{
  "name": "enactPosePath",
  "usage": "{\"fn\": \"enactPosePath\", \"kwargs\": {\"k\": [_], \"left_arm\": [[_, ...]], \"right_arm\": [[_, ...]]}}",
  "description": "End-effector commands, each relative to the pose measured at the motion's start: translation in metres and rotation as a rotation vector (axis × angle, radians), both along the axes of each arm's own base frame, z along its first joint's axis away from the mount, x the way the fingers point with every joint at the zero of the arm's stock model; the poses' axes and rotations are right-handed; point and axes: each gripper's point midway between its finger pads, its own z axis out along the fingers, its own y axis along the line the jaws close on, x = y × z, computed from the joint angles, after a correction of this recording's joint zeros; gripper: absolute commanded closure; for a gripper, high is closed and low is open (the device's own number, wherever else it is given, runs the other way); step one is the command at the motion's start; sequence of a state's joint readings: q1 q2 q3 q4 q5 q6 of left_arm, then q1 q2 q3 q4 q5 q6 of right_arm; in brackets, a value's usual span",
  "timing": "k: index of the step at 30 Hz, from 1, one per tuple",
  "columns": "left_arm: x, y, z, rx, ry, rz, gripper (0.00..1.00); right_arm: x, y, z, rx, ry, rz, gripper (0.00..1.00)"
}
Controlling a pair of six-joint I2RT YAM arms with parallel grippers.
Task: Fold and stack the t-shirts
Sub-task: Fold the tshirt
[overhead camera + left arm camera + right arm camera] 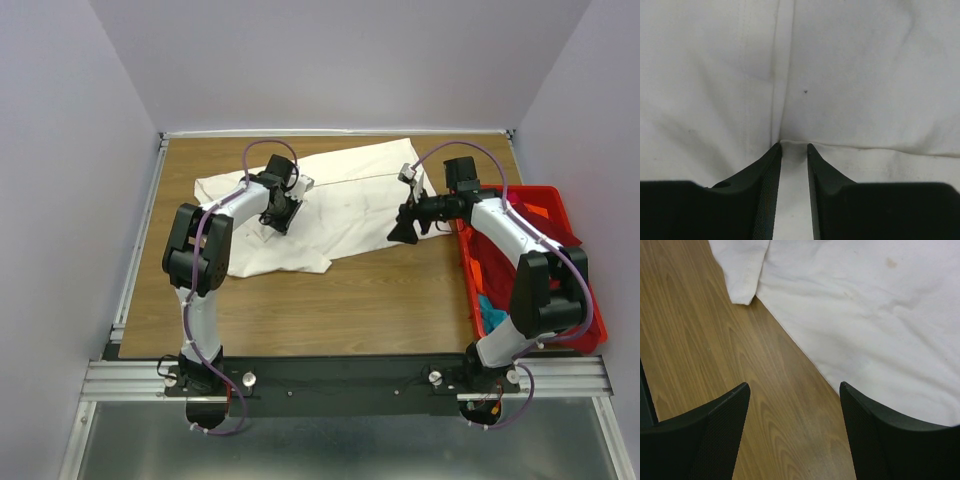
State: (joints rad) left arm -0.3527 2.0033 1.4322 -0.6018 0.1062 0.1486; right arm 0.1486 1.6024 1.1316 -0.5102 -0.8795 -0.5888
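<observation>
Pinching a ridge of the cream-white t-shirt (350,195) spread mid-desk, our left pincer (794,146) is nearly closed on cloth, probably to lift it for a fold. Right pincer (795,390) gapes wide and empty over bare desk (715,340) beside the shirt's edge. Free room lies nearward; the red crate (535,192) bounds our right.

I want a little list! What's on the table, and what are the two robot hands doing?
shirt: cream-white cloth t-shirt, spread out on the brown wooden table
left gripper: shut on a fold of the shirt
right gripper: open, over the shirt's edge, holding nothing
crate: red plastic crate on the right side of the table
in the crate: teal cloth near the front corner
</observation>
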Motion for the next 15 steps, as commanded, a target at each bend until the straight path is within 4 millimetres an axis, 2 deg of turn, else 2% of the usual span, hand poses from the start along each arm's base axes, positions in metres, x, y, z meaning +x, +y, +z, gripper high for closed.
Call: {"fn": "enactPosePath", "kwargs": {"k": [1,6,7,15], "left_arm": [[-0.007,0.002,-0.012,-0.005,0.054,-0.002,0.78],[-0.007,0.001,0.002,-0.021,0.026,0.008,0.98],[-0.006,0.0,0.011,-0.032,0.008,0.01,1.0],[-0.014,-0.006,0.047,-0.114,-0.07,0.019,1.0]], "right_arm": [[-0.005,0.0,0.002,0.024,0.001,0.016,0.21],[-0.006,-0.001,0.002,0.026,0.004,0.015,0.21],[-0.005,-0.002,0.002,0.025,0.004,0.012,0.21],[-0.001,-0.011,-0.012,-0.046,-0.009,-0.009,0.21]]}}
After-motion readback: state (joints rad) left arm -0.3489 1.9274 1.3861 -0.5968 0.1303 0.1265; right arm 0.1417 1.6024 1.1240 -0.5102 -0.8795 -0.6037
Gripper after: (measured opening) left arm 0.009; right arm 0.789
